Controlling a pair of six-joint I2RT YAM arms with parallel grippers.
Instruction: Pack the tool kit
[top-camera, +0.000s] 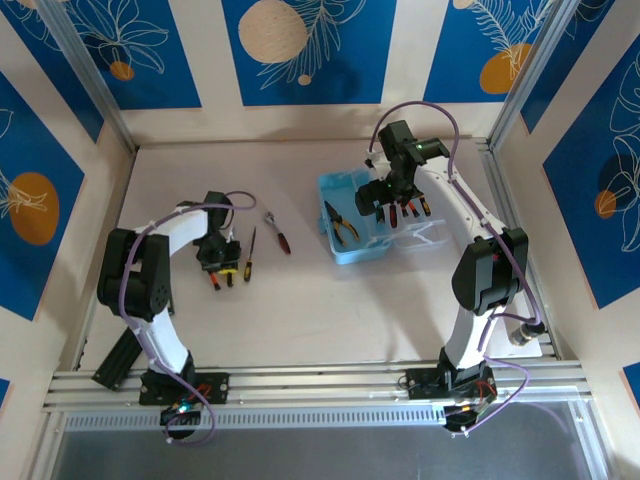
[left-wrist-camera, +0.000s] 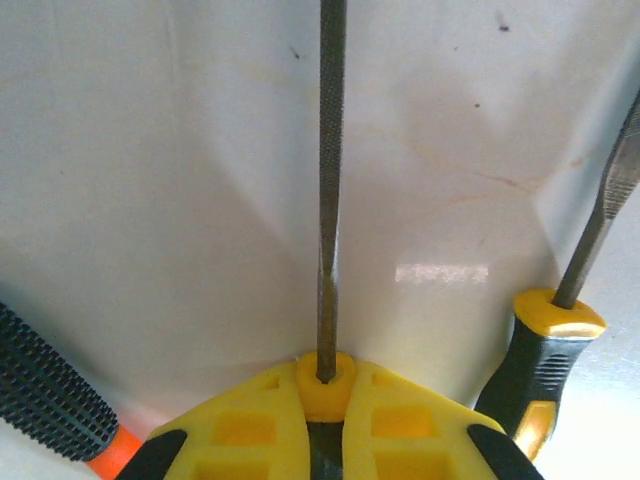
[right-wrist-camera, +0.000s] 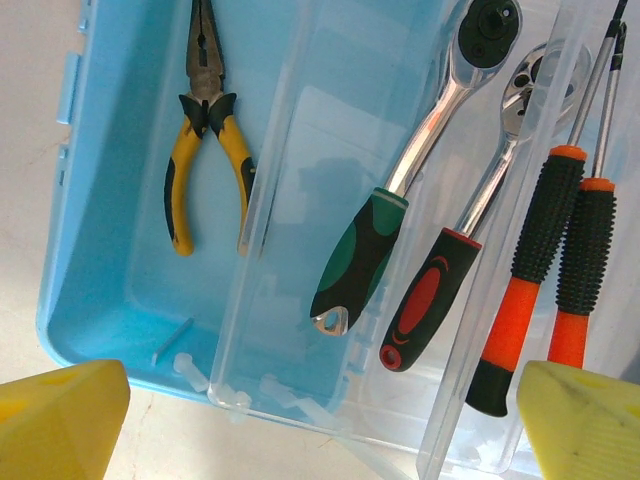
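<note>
Left claw clamped on a file, right claw spread wide over the open case.

From above, one blue case (top-camera: 345, 188) lay open right of centre with one pair of pliers (top-camera: 342, 225) inside, the right gripper (top-camera: 393, 205) over it and the left gripper (top-camera: 220, 268) low beside one wrench (top-camera: 277, 232). At the left wrist, the fingers (left-wrist-camera: 250, 430) pinched one file (left-wrist-camera: 328, 200); a knurled handle (left-wrist-camera: 50, 400) was cut off. At the right wrist were two ratchets (right-wrist-camera: 365, 250) and two screwdrivers (right-wrist-camera: 530, 260), tips cropped, and the claw held nothing.

Left end effector (top-camera: 221, 270) clamped closed, apparently pointing down; right end effector (top-camera: 386, 208) spread wide
</note>
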